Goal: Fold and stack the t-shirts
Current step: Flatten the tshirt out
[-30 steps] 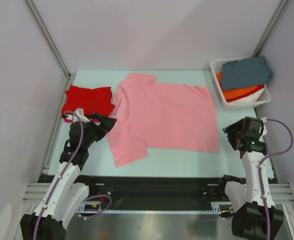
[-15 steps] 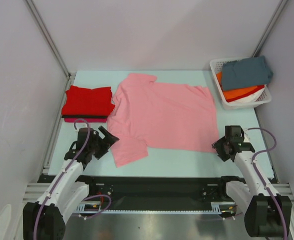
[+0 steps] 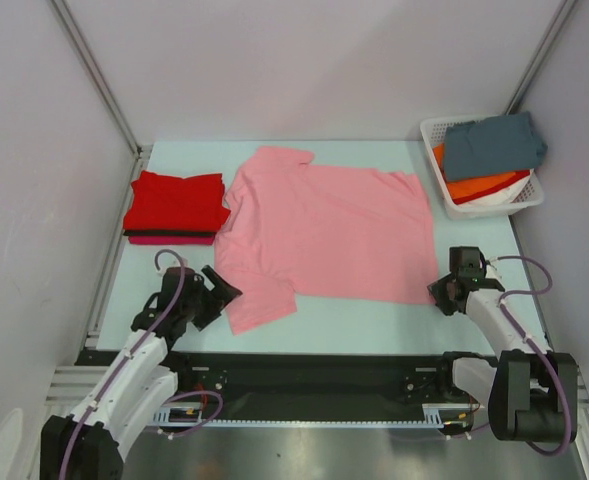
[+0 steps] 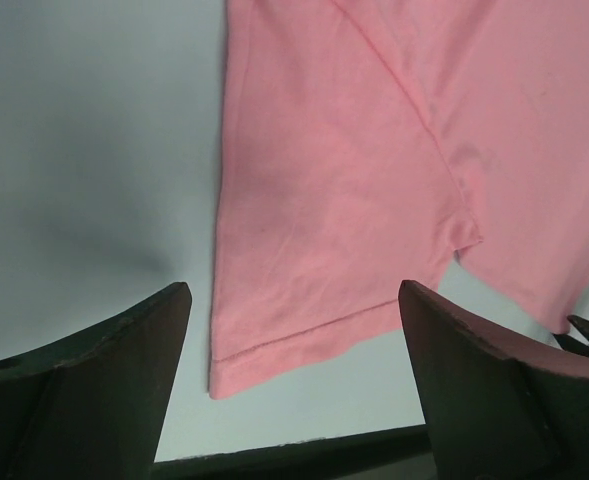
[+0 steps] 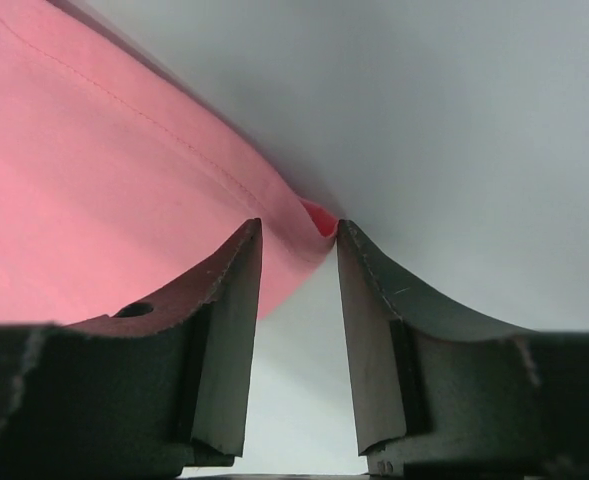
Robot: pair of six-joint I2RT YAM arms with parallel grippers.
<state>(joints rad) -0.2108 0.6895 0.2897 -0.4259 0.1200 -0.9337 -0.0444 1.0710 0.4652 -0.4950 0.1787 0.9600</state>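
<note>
Left gripper (image 4: 294, 288) wide open over the near sleeve hem. Right gripper (image 5: 299, 228) jaws half-apart, straddling the hem corner, not pinched yet. Pink t-shirt (image 3: 334, 225) flat mid-table. Probably light, limp, slides easily, so grab corners. Red folded stack (image 3: 177, 203) far-left, other t-shirts (image 3: 494, 145) in basket (image 3: 494, 205).

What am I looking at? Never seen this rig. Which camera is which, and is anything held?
Two small robot arms are bolted at the near edge of a table, each ending in a two-finger gripper. The wide picture comes from a fixed camera above and behind them. The two close-ups come from wrist cameras, so the dark wedges are each arm's own fingers.

A light pink t-shirt lies spread flat. At far left a folded red t-shirt sits on a magenta one. A white basket at far right holds grey-blue and orange shirts.

The left gripper is wide open over the pink sleeve, holding nothing. The right gripper has the pink shirt's corner between its fingers, not visibly clamped.
</note>
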